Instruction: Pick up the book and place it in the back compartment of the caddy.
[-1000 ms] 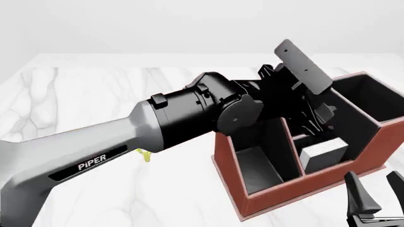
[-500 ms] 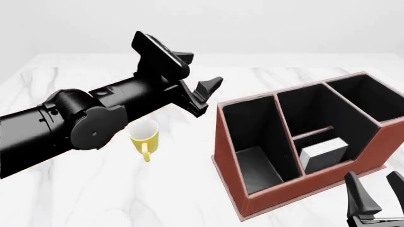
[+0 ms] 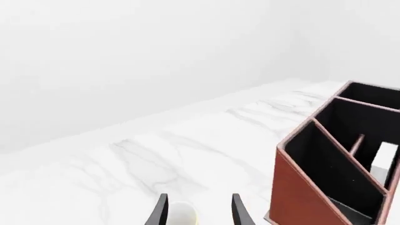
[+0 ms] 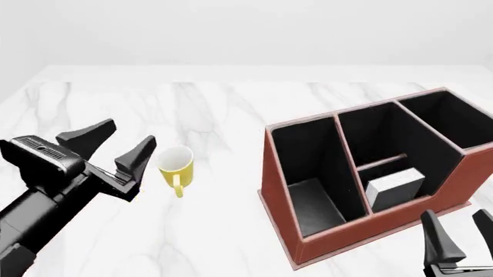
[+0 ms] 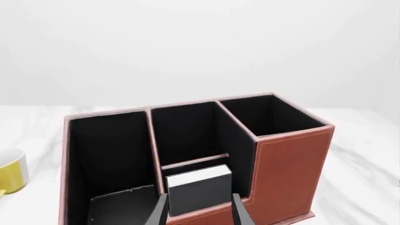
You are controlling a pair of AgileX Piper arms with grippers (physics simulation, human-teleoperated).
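The black book [image 4: 394, 187] with white page edges stands inside the reddish-brown caddy [image 4: 362, 234], in the nearer cell of the middle pair, in front of the low divider [image 4: 383, 161]. The back compartment [image 4: 373, 135] behind that divider holds nothing. My left gripper [image 4: 127, 134] hovers open and empty at the left, far from the caddy. My right gripper [image 4: 460, 231] is open and empty just in front of the caddy's near right corner. In the right wrist view, the book [image 5: 198, 187] shows above the right gripper [image 5: 200, 213], with the back compartment [image 5: 187, 136] beyond it.
A yellow mug [image 4: 175, 164] stands on the white marble table [image 4: 216, 109], just right of the left gripper's fingertips. The left wrist view shows the mug [image 3: 181, 216] between the left gripper's fingers [image 3: 161, 213], with the caddy [image 3: 300, 192] off to one side.
The left arm has swung away from above the caddy to the left and dropped low beside the mug. The book stays in the caddy's nearer middle cell. The right gripper has not moved.
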